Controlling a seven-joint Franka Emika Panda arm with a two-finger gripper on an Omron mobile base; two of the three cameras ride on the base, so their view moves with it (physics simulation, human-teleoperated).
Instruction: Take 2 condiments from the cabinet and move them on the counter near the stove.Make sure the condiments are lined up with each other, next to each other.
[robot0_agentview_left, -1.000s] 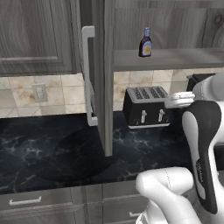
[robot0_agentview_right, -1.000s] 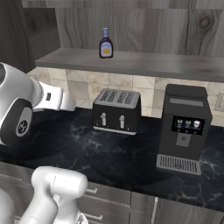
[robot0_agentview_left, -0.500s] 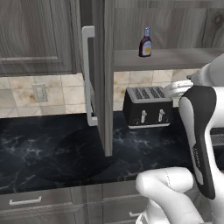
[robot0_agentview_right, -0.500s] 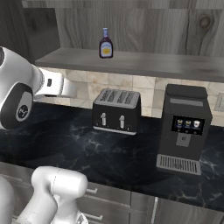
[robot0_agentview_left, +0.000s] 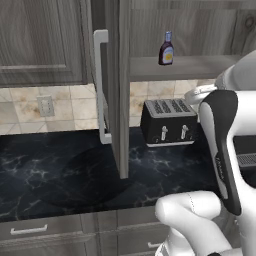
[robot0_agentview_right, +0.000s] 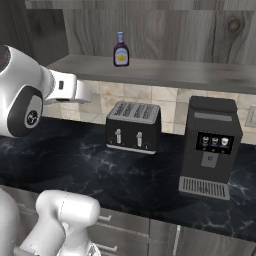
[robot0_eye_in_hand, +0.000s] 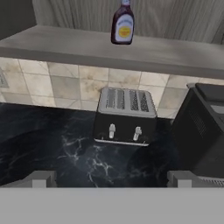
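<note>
While the hand has its fingers apart and empty, the brown bottle stands upright on the shelf, above and ahead of it.

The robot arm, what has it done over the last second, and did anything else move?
The white arm has swung upward, its forearm rising toward the grey cabinet shelf. Nothing was grasped or released. The dark brown bottle with the pale blue cap stayed on the shelf, and the black four-slot toaster and black coffee machine stayed on the black marble counter.
</note>
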